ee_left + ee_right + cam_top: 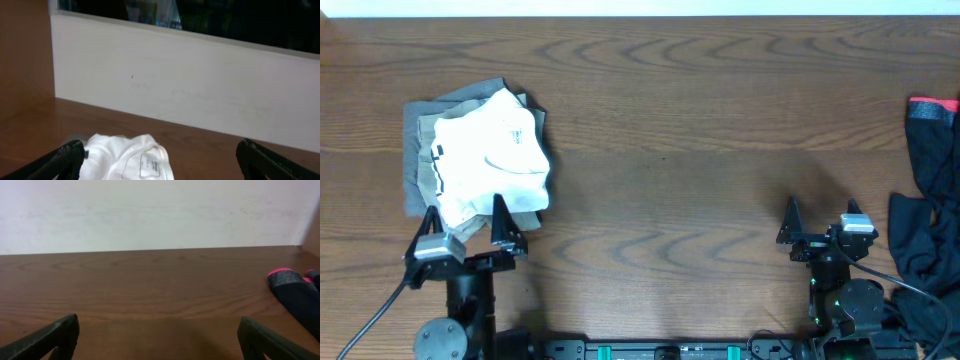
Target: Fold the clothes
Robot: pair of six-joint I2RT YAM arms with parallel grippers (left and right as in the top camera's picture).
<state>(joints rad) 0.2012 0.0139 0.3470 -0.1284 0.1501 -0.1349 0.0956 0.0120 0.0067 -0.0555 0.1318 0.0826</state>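
Stack: a white shirt (490,160) lies folded on top of khaki cloth (417,165) at the left of the table (700,150). A grey edge (470,95) shows at the far side. How many pieces lie under the shirt cannot be told.
Shirt detail: the left wrist view shows the collar and a small label, its print too blurred to read. The frame's lower edge cuts the shirt off.
Left gripper (465,215): jaws wide, holding nothing, above the stack's near edge. From overhead one fingertip overlaps the shirt, but does not touch it.
Right gripper (820,215): jaws wide, holding nothing, over bare wood, apart from the cloth at its right.
Black garments (925,215): crumpled at the table's right edge and cut off by the frame, with a pink band (932,103) at the far end. Whether this is one piece or several is unclear.
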